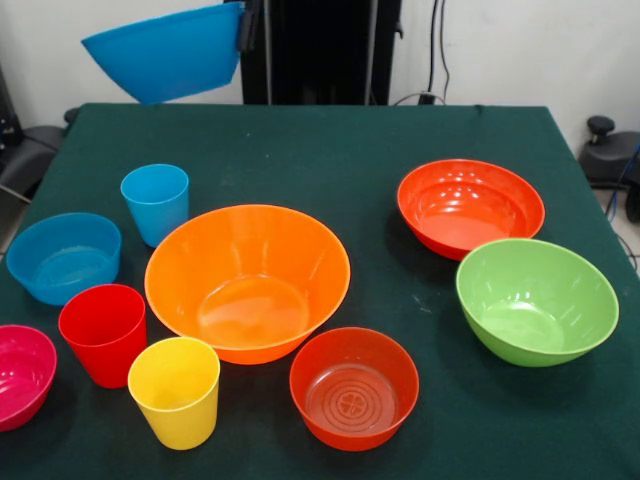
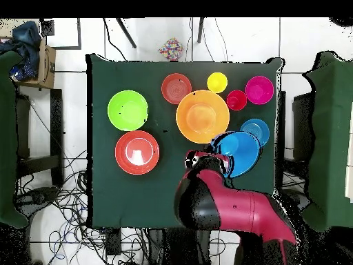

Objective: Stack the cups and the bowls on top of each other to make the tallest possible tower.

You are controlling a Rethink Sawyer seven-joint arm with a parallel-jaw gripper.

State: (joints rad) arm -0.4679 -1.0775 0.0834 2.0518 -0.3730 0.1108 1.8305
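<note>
Dark green table (image 1: 340, 150). Big orange bowl (image 1: 248, 280). Lime green bowl (image 1: 536, 300). Two red-orange bowls, one (image 1: 470, 206) with plain rings, one (image 1: 354, 387) with rings and a little cross at the bottom. Blue bowl (image 1: 165, 50) up high. Small light blue bowl (image 1: 63, 256). Pink bowl (image 1: 20, 375). Light blue cup (image 1: 156, 203), red cup (image 1: 103, 333), yellow cup (image 1: 175, 391). Red and black arm (image 2: 227, 207).

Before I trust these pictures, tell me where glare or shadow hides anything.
Front view: soft highlights on the large orange bowl and red-orange bowls, nothing hidden; the gripper holding the lifted blue bowl is cut by the top edge. Overhead view: the arm covers part of the table; the gripper itself can be made out.
</note>
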